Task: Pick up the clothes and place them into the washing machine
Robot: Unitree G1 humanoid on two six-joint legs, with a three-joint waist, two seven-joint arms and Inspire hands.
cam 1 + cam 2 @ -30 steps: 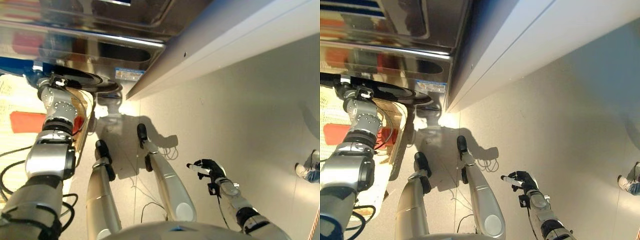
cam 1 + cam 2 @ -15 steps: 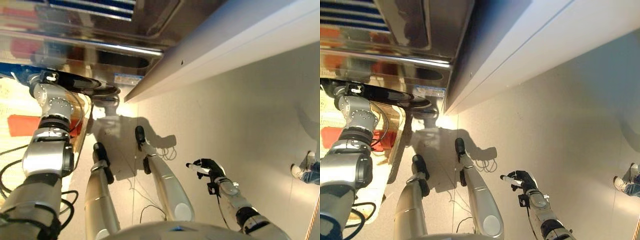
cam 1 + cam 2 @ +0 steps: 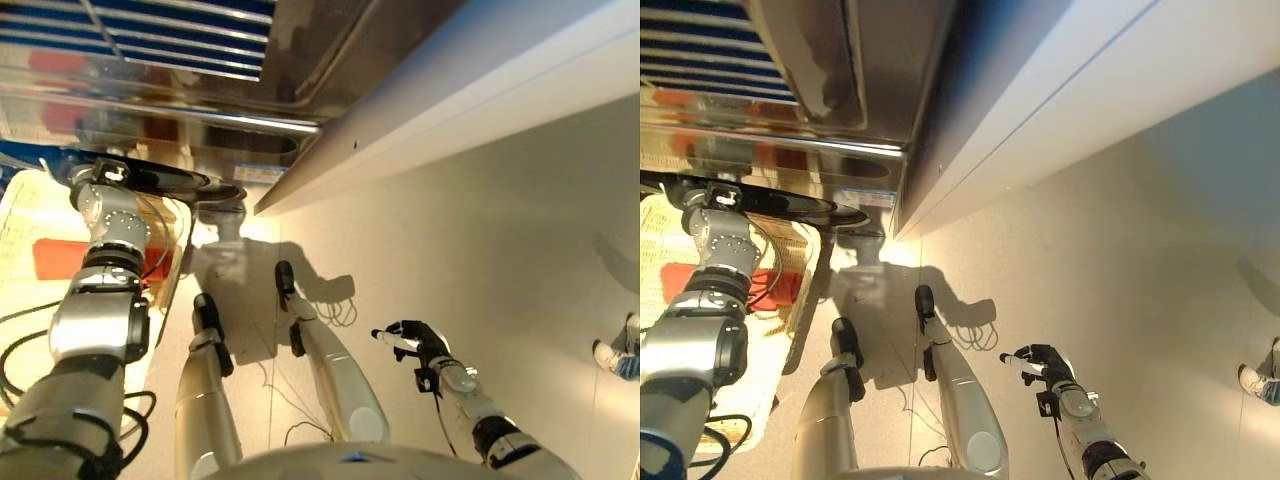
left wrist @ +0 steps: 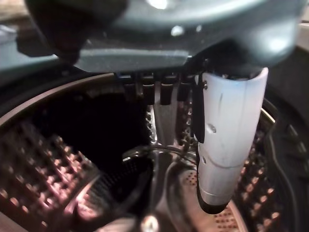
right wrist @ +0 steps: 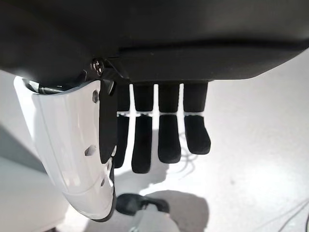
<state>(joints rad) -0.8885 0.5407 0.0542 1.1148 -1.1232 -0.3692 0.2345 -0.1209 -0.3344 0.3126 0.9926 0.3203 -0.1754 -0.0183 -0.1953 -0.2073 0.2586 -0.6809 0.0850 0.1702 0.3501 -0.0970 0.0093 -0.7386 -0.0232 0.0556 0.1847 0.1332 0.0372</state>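
Observation:
A red cloth (image 3: 60, 258) lies in the shallow wicker basket (image 3: 25, 205) at the left, beside the steel-fronted washing machine (image 3: 180, 95). My left arm reaches up from the basket side to the machine's dark round door opening (image 3: 170, 182). In the left wrist view my left hand (image 4: 227, 135) is inside the opening, thumb straight, fingers (image 4: 166, 92) extended, holding nothing; the perforated steel drum (image 4: 34, 159) lies just past it. My right hand (image 3: 415, 340) hangs over the pale floor at the lower right, fingers (image 5: 159, 140) relaxed and empty.
A white wall base (image 3: 480, 90) runs diagonally from the machine to the upper right. The pale floor (image 3: 480, 240) spreads right of it. A person's shoe (image 3: 620, 355) shows at the far right edge.
The whole picture has shifted a little, so the camera moved. My left hand stays at the machine's opening. My right hand has not moved.

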